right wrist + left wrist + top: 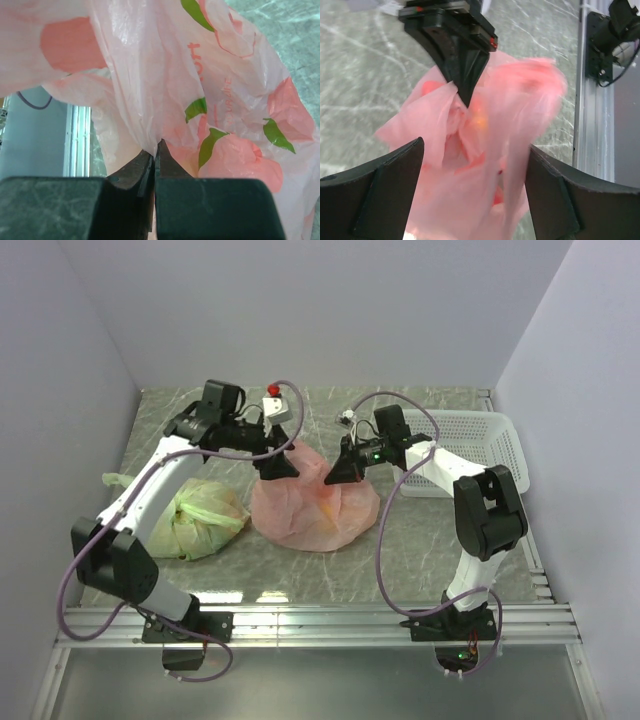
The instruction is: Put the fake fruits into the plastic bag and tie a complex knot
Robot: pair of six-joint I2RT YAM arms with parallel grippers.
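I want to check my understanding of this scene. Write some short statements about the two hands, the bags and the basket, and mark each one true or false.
1. The right hand is shut on the film of the plastic bag. True.
2. The left hand is shut on the same bag. False: its fingers stand wide apart, with the bag between them.
3. In the top view, the green bag lies to the right of the pink one. False: it lies to the left, beside the left arm.
4. A white basket stands at the right side of the table. True.
5. The pink bag lies inside the basket. False: it lies on the table, between the two hands.
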